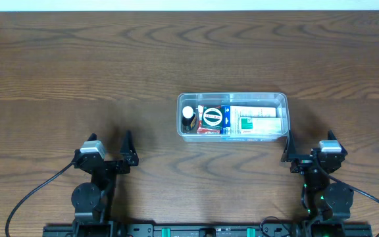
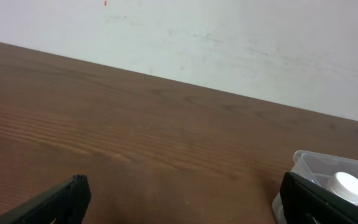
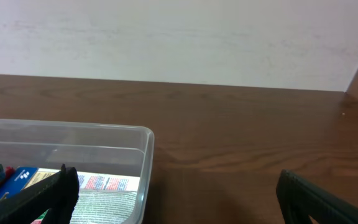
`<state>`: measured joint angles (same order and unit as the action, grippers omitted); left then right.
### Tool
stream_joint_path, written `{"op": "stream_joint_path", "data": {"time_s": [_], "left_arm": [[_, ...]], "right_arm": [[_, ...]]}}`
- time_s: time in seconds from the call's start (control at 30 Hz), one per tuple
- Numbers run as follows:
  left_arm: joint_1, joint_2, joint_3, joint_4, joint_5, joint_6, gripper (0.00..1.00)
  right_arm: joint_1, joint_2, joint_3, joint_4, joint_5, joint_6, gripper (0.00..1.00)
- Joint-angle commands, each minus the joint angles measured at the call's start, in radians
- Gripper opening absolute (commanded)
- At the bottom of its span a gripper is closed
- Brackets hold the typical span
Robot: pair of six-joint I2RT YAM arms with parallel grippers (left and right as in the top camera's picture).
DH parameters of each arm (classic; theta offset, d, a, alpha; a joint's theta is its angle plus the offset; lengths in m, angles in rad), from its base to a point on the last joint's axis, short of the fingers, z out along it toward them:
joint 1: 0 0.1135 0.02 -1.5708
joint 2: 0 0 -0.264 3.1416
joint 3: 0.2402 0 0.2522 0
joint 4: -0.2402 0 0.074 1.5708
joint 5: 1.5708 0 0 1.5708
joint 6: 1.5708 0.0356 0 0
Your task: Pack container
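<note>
Container (image 1: 232, 97) count: one. I see two beside it, left pincer (image 1: 108, 155) and right pincer (image 1: 309, 153), both spread wide, empty.

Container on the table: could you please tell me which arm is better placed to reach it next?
Right. The right pincer, open, sits just off the near right corner of the container; the left pincer, also open, stands farther to the left.

Overhead looks straight down; both low wrist views share the container (image 1: 233, 95).
</note>
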<state>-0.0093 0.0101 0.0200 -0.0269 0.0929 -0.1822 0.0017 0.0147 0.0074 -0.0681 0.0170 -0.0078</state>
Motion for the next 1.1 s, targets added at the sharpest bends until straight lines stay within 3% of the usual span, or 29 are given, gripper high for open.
{"op": "stream_joint_path", "data": {"time_s": [0.0, 0.13, 0.3, 1.07], "left_arm": [[0.005, -0.004, -0.016, -0.036, 0.004, 0.014, 0.98], [0.005, -0.004, -0.016, -0.036, 0.004, 0.014, 0.98], [0.005, -0.004, -0.016, -0.036, 0.004, 0.014, 0.98], [0.005, -0.005, -0.016, -0.036, 0.004, 0.014, 0.98]], "right_arm": [[-0.01, -0.01, -0.002, -0.005, 0.005, 0.0, 0.99], [-0.01, -0.01, -0.002, -0.003, 0.021, 0.006, 0.99], [-0.01, -0.01, -0.002, 0.005, 0.1, 0.129, 0.99], [-0.01, -0.01, -0.002, 0.005, 0.099, 0.13, 0.99]]}}
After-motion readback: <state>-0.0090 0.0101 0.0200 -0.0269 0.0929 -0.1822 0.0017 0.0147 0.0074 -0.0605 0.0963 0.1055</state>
